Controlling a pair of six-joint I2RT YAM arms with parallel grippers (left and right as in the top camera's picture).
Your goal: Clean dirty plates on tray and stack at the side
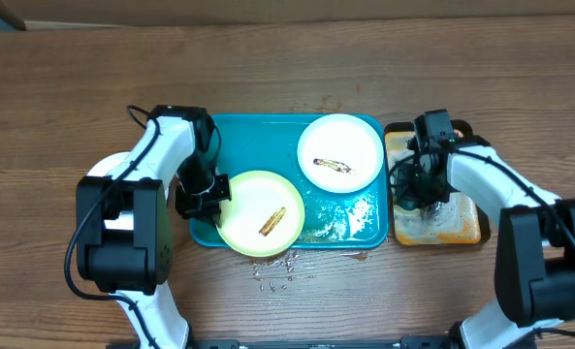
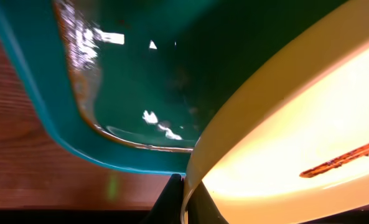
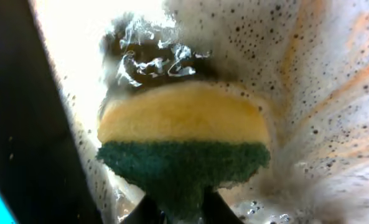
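A pale yellow-green plate (image 1: 260,226) with a brown smear lies at the front left of the teal tray (image 1: 268,136). My left gripper (image 1: 212,197) is shut on its left rim; in the left wrist view the fingers (image 2: 185,202) pinch the plate's edge (image 2: 284,124) over the tray's corner (image 2: 128,81). A white plate (image 1: 340,152) with a brown smear lies at the tray's back right. My right gripper (image 1: 421,184) is over the small orange-brown tray (image 1: 466,225), shut on a yellow and green sponge (image 3: 184,143) in foam. A third plate is partly in view under my left arm.
Foam and water lie on the teal tray's front right (image 1: 350,221). Drops of water are on the wooden table (image 1: 272,276) in front of the tray. The small tray's black rim (image 3: 41,124) stands to the left of the sponge.
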